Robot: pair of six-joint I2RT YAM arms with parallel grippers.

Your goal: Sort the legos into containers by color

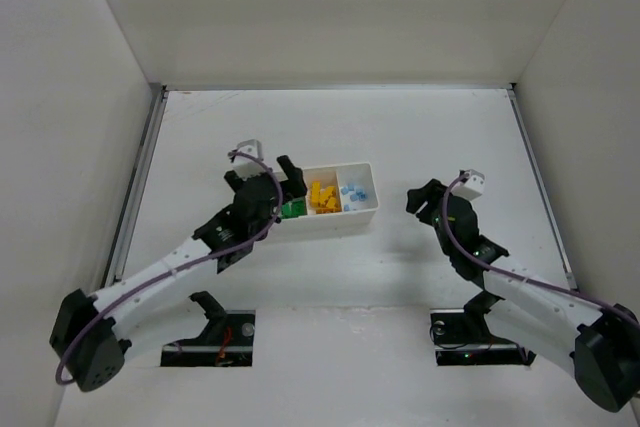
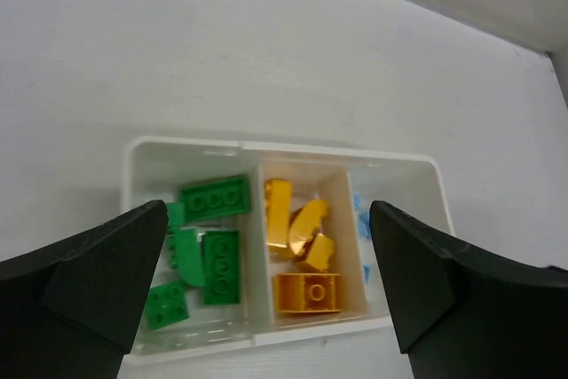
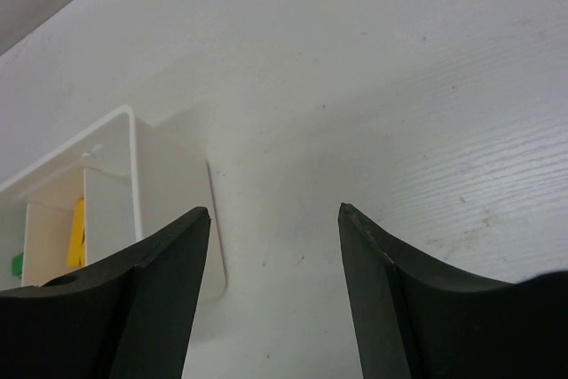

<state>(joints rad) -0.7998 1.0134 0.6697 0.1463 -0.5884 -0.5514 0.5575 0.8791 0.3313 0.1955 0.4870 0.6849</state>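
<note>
The white tray [image 1: 372, 209] lies mid-table with three compartments. In the left wrist view its rim [image 2: 266, 145] frames several green legos [image 2: 213, 250] in the left compartment, yellow-orange legos [image 2: 303, 255] in the middle and light-blue legos [image 2: 359, 219] in the right, partly hidden by a finger. From above the green legos [image 1: 292, 210], yellow legos [image 1: 322, 197] and blue legos [image 1: 356, 190] show the same. My left gripper [image 1: 265, 177] is open and empty above the tray's left end [image 2: 268, 219]. My right gripper [image 1: 416, 199] is open and empty [image 3: 273, 210], right of the tray's end wall [image 3: 173, 193].
White walls enclose the table on the left, back and right. The arm bases sit at the near edge.
</note>
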